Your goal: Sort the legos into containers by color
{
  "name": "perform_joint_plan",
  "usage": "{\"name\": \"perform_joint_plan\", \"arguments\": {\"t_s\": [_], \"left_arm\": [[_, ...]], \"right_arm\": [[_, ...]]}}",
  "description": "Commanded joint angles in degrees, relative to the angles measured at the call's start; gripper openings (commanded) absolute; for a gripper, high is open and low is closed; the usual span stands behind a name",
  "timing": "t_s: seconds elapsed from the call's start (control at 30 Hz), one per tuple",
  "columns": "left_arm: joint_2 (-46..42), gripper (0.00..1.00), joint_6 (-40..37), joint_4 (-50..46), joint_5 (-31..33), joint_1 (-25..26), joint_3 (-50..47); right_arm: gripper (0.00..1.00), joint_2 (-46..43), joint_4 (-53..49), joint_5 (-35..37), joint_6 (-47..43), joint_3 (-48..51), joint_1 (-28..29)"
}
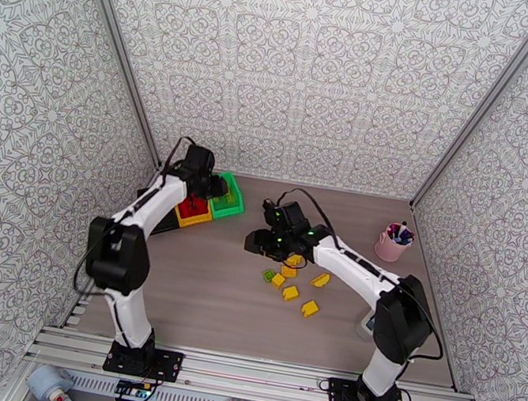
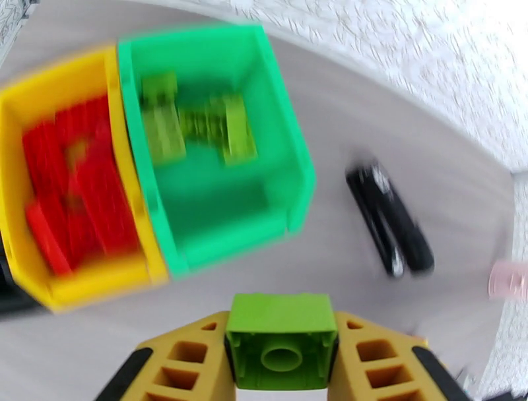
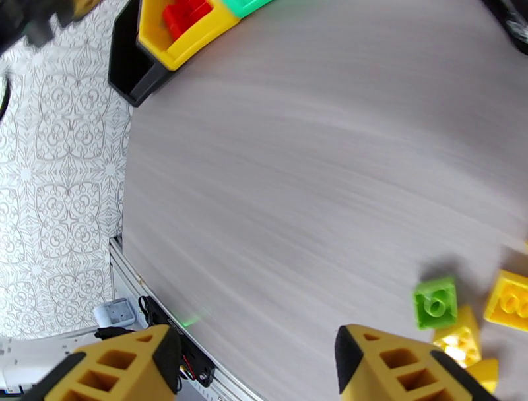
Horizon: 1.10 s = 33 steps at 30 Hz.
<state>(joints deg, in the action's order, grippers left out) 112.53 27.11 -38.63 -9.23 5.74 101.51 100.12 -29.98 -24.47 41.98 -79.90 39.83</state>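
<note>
A green lego [image 2: 282, 322] is being gripped by the left tool [image 2: 282, 356] near the green container [image 2: 218, 231], while yellow legos [image 1: 291, 292] are being left unsorted beneath the open right tool [image 3: 257, 343].

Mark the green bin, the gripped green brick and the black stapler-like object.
green bin [image 2: 221, 208], left wrist view, bare floor
green brick [image 2: 282, 348], left wrist view, hollow underside
black stapler-like object [image 2: 391, 221], left wrist view, mid-body

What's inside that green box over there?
Inside the green bin lie a few lime green bricks, too blurred to count. Anything beneath them is covered.
</note>
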Motion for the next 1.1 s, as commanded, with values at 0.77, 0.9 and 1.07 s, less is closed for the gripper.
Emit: {"name": "perform_joint_plan", "arguments": {"t_s": [0.77, 0.9, 1.07], "left_arm": [[-7.29, 0.88, -1.94, -6.89, 11.68, 24.56, -18.15], [-2.24, 0.89, 0.78, -9.17, 12.52, 29.18, -15.03], [4.33, 0.90, 1.71, -12.93, 13.40, 32.41, -9.40]], "right_arm": [[0.68, -18.33, -6.54, 9.30, -2.85, 18.52, -3.53], [0.68, -20.86, -6.70, 10.05, -2.43, 20.83, -3.89], [0.69, -23.96, -6.95, 10.91, -1.99, 23.19, -4.39]]}}
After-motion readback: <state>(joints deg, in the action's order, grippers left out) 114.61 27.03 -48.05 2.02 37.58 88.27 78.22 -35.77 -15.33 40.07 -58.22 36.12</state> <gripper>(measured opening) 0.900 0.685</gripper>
